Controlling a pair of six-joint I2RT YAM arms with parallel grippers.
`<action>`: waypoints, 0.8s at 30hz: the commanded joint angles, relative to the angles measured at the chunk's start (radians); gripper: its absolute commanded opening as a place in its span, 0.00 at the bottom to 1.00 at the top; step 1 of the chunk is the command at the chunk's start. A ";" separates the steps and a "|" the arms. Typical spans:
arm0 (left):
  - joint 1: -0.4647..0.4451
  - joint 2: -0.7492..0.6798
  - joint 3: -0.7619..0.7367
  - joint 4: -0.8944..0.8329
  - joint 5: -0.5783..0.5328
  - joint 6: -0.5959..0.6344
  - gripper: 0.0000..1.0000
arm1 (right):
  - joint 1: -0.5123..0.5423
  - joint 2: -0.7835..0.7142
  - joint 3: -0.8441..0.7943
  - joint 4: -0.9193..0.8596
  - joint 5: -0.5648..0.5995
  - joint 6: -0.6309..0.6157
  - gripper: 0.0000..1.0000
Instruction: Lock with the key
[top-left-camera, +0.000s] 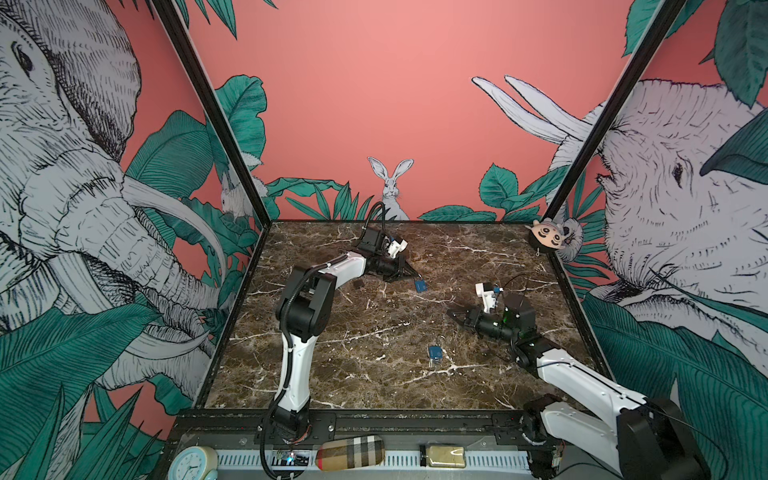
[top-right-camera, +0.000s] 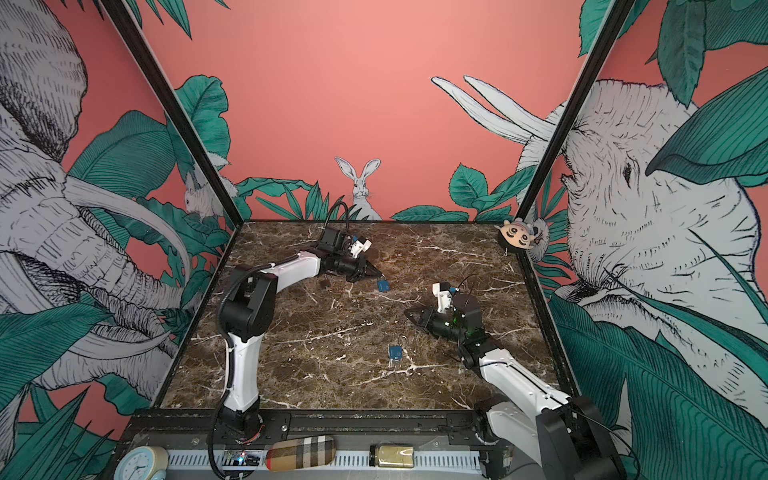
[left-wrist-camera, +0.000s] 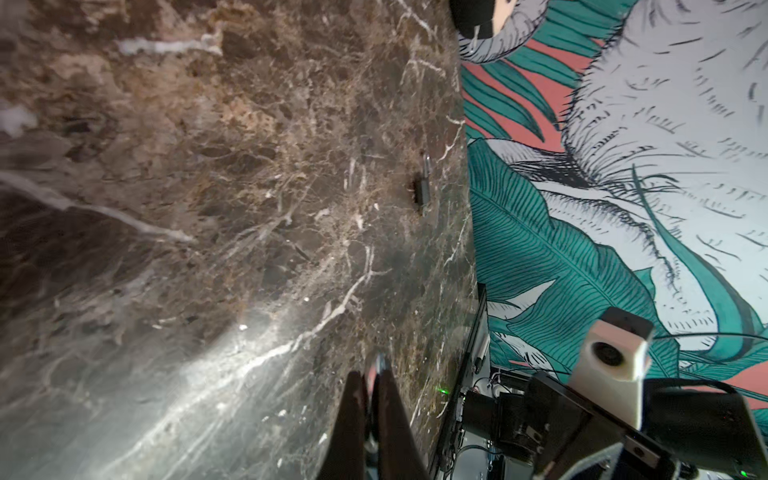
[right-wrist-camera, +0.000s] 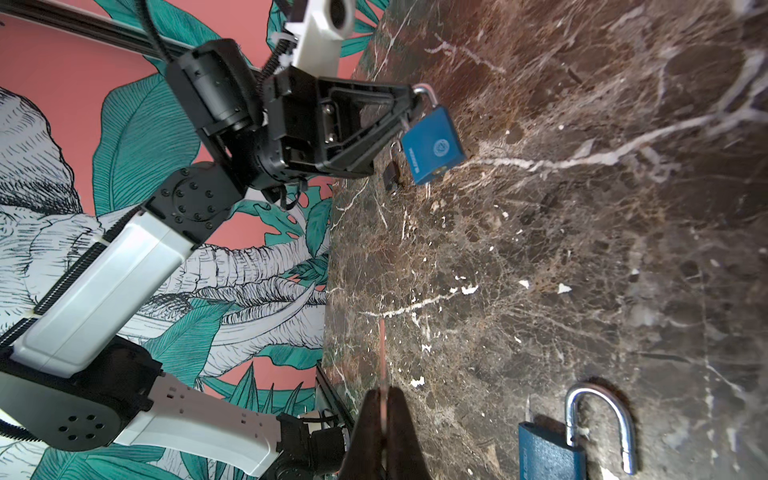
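Note:
At the back middle, my left gripper is shut on the silver shackle of a blue padlock. The padlock's body hangs in the air above the marble. A small dark padlock lies on the table just left of that padlock. A second blue padlock lies flat at the front middle with its shackle swung open. My right gripper hovers low at the right, shut, with nothing I can make out between its fingers. It points left, behind the second padlock.
Another dark padlock lies near the table's right edge, seen in the left wrist view. A plush head sits in the back right corner. A clock, a checked case and a jar rest on the front ledge.

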 joint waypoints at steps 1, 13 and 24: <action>-0.001 0.027 0.090 -0.100 -0.010 0.069 0.00 | -0.021 -0.035 -0.024 0.024 0.004 -0.013 0.00; -0.001 0.229 0.332 -0.275 -0.025 0.133 0.00 | -0.059 -0.067 -0.075 0.068 -0.041 0.002 0.00; 0.008 0.303 0.423 -0.380 -0.031 0.218 0.00 | -0.072 -0.086 -0.065 0.019 -0.056 -0.020 0.00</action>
